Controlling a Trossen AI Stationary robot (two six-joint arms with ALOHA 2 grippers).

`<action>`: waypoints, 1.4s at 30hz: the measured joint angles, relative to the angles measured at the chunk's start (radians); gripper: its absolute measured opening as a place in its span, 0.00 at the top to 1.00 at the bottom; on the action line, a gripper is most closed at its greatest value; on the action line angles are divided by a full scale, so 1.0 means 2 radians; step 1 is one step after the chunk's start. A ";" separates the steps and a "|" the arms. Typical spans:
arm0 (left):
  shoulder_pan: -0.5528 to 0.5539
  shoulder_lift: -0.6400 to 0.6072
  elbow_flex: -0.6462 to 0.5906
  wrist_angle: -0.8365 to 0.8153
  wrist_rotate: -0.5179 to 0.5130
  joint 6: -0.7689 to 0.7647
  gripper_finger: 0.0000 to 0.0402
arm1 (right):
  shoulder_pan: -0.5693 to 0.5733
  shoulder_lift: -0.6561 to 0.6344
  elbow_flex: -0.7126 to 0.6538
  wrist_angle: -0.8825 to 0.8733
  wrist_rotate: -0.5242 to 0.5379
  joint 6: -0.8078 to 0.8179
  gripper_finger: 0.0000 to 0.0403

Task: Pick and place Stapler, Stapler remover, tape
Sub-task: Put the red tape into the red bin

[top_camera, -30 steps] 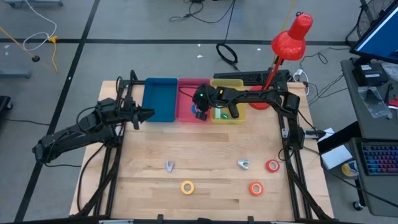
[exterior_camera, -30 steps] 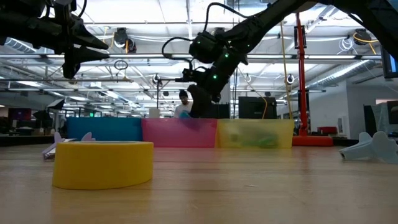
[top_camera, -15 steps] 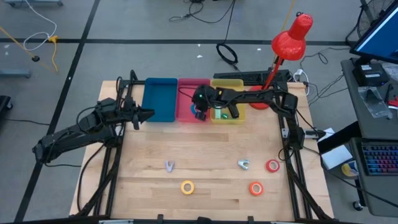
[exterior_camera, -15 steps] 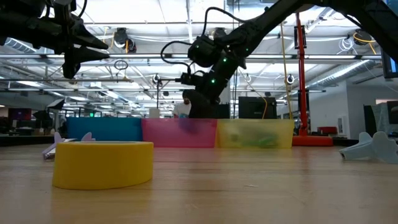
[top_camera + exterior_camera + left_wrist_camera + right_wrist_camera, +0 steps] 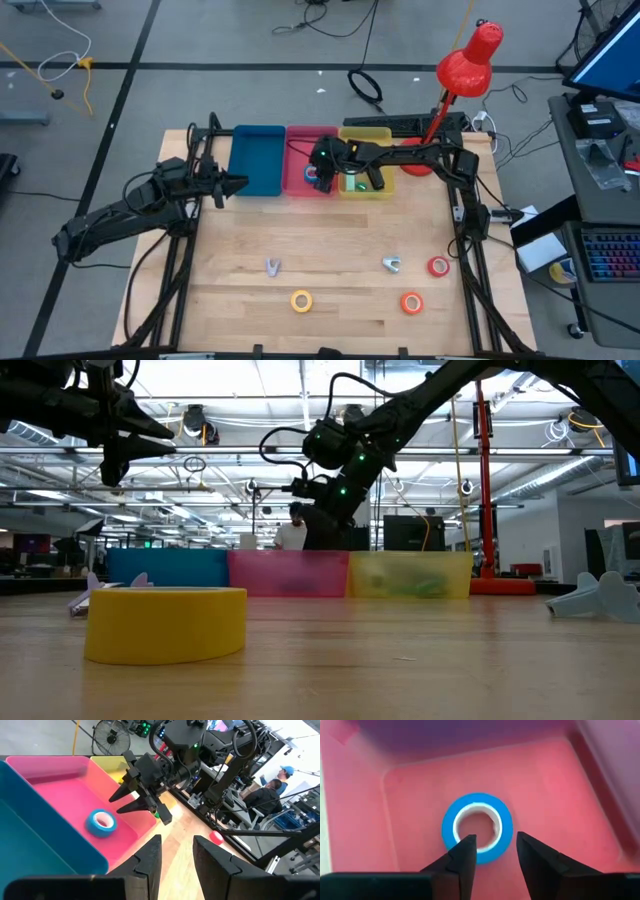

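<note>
Your right gripper [image 5: 320, 176] hangs over the pink bin [image 5: 300, 181], the middle one of three bins along the table's [image 5: 330, 250] far edge. Its fingers [image 5: 462, 857] are spread apart and grip nothing; the blue tape roll [image 5: 477, 826] lies flat on the pink bin's floor just below the tips, free of them. In the left wrist view that roll [image 5: 101, 821] sits near the wall next to the blue bin [image 5: 256, 160], with bare pink floor on its other sides. The yellow bin [image 5: 372, 186] stands tight against the pink one, so the right arm has walls close on both sides.

Your left gripper [image 5: 232, 183] waits above the table's left edge, just beside the blue bin. Its fingers [image 5: 150, 857] stand a little apart with nothing between them.

Along the near edge you have the yellow tape roll [image 5: 301, 300] and the orange-red tape roll [image 5: 411, 302], with the red tape roll [image 5: 438, 266] toward the right edge. Two small silvery pieces [image 5: 273, 266] lie farther in, well apart from each other. The table's middle is open wood between the bins and these things. A red lamp [image 5: 468, 58] stands at the far right corner.
</note>
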 joint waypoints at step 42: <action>0.000 0.000 0.001 -0.001 -0.009 -0.007 0.72 | 0.266 -0.498 -0.288 -0.578 -0.075 0.267 0.47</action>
